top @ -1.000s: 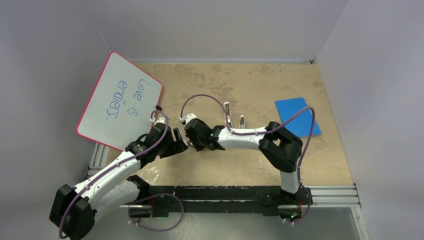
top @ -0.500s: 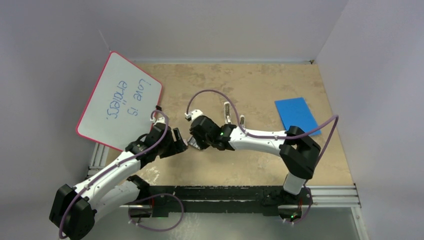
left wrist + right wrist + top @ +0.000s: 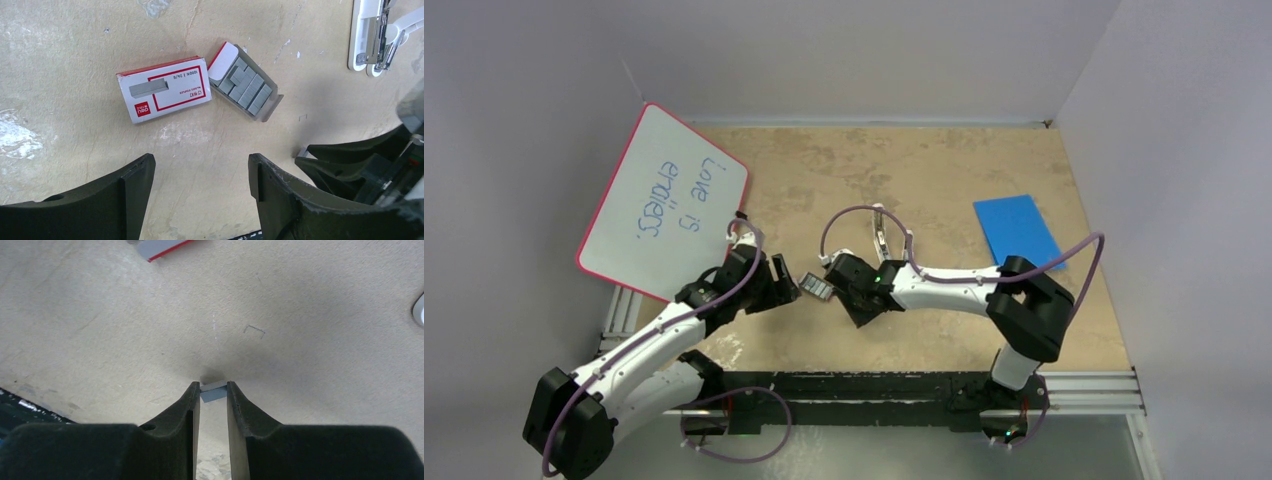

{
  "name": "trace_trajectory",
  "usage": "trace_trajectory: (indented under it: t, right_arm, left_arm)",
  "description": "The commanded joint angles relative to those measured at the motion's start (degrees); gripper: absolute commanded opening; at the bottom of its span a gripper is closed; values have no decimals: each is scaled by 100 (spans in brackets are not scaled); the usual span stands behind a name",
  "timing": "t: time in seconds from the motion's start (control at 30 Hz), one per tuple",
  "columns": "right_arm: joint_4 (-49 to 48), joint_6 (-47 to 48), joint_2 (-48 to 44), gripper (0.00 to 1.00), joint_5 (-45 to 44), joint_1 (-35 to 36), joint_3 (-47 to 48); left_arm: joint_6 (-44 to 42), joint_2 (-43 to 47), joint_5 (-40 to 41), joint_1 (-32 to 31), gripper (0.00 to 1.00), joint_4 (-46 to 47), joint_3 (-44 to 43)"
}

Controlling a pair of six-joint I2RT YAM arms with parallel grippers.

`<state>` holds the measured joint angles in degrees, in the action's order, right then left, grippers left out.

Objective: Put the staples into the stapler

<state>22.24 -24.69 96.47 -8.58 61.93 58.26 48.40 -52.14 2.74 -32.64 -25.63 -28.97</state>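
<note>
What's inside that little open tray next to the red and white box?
Several grey strips of staples lie side by side in the tray. Whatever is beneath them, more strips or the tray's floor, is covered.

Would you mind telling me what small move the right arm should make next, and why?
Probably open the right gripper to set the staple strip down on the table, then grip it anew: it is shut on the strip just above the table, and a fresh hold may help fit it into the stapler, which lies apart from it with its metal channel showing, seemingly ready for loading.
</note>
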Motion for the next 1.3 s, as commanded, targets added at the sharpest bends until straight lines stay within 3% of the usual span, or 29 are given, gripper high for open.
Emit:
trace_trajectory:
  t: [0.0, 0.13, 0.3, 0.4, 0.5, 0.7, 1.27]
  right_arm:
    - [381, -259, 333, 25, -404, 21, 334]
    - [505, -417, 510, 32, -733, 16, 583]
    - [666, -889, 304, 57, -958, 20, 813]
    - [718, -1503, 251, 60, -1131, 21, 897]
    - [600, -2380, 222, 57, -1259, 20, 792]
    - [743, -3562, 269, 38, -1568, 41, 544]
    - [863, -3526, 144, 41, -1238, 163, 54]
  left_arm:
    - [-168, 56, -86, 21, 68, 232, -76]
    - [-217, 127, -22, 25, 68, 98, -183]
    - [-206, 193, 1, 21, 68, 58, -188]
    - [-205, 164, -24, 22, 68, 36, -216]
    - [-204, 149, -35, 22, 68, 31, -219]
    - [-258, 136, -106, 26, 68, 31, -227]
    - [-211, 248, -86, 25, 68, 24, -136]
